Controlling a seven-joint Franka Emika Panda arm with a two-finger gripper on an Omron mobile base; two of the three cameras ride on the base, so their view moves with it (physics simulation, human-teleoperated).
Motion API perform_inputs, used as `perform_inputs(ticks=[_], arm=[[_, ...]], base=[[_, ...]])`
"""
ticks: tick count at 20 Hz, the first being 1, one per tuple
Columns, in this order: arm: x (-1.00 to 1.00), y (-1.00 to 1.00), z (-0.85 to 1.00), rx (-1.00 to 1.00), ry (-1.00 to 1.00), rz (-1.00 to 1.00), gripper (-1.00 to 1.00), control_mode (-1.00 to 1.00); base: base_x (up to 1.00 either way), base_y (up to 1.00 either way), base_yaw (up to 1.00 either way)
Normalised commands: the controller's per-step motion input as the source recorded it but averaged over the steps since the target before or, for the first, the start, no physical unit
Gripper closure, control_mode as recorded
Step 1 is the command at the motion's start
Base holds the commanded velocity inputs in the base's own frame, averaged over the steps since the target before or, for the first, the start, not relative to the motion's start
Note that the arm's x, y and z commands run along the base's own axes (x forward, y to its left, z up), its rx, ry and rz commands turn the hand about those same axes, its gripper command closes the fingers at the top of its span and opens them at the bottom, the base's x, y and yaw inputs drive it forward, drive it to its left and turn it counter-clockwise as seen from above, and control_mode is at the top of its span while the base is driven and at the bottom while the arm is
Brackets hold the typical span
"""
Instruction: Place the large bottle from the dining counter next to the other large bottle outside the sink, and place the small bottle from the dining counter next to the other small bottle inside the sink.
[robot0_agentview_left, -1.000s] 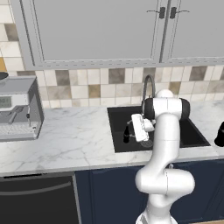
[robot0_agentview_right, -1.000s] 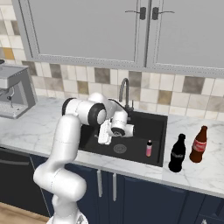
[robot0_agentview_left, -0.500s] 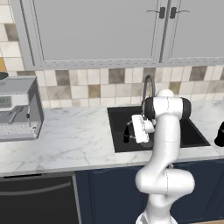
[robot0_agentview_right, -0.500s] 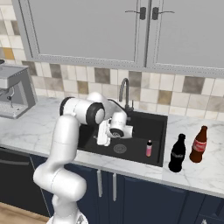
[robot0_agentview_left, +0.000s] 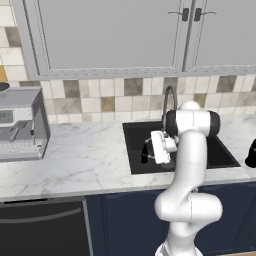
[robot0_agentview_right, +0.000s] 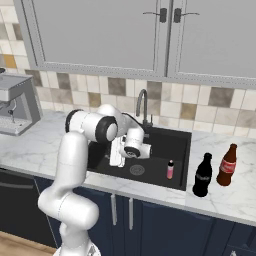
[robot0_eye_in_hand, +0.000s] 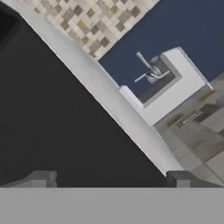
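Over the sink (robot0_agentview_right: 182, 145) basin, low against its wall on the coffee-machine side, the gripper (robot0_agentview_left: 145, 151) hangs with its two dark fingers spread to full width and nothing between them; it grips nothing, and whether a fingertip touches the basin cannot be told. The hand view confirms the spread: the two finger tips (robot0_eye_in_hand: 38, 178) stand far apart at the bottom, with only dark basin surface between them. That view also shows what the base views do not: the pale rim of the sink running diagonally, and beyond it a small grey fixture on a white slab against navy blue, too blurred to identify. The right base view shows the bottles. The other small bottle (robot0_agentview_right: 170, 169), pink with a dark cap, stands upright on the basin floor, across the round drain (robot0_agentview_right: 137, 170) from the gripper. Beyond the right-hand basin wall, on the marble worktop (robot0_agentview_right: 235, 192), the large bottle (robot0_agentview_right: 202, 175), all black with a thin red band, stands upright just beside the other large bottle (robot0_agentview_right: 227, 165), dark with a reddish neck and cap. In the left base view only a dark edge of the large bottle shows at the frame's right border, while the coffee machine (robot0_agentview_left: 20, 123) stands well away from the gripper on the opposite side. The curved steel tap (robot0_agentview_left: 169, 100) rises behind the gripper. No label writing is legible.
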Motion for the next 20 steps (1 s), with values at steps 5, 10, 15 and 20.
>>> perform_inputs(ticks=[5,10,15,20], arm=[[-0.04,0.00,0.29,0.00,-0.10,0.01,-1.00,-1.00],[-0.08,0.06,0.23,0.00,-0.10,0.01,-1.00,-1.00],[-0.09,0.07,0.25,0.00,-0.11,0.01,-1.00,-1.00],[-0.16,0.07,0.32,0.00,-0.12,0.01,-1.00,-1.00]], base=[[0.00,0.00,0.00],[0.00,0.00,0.00],[0.00,0.00,0.00],[0.00,0.00,0.00]])
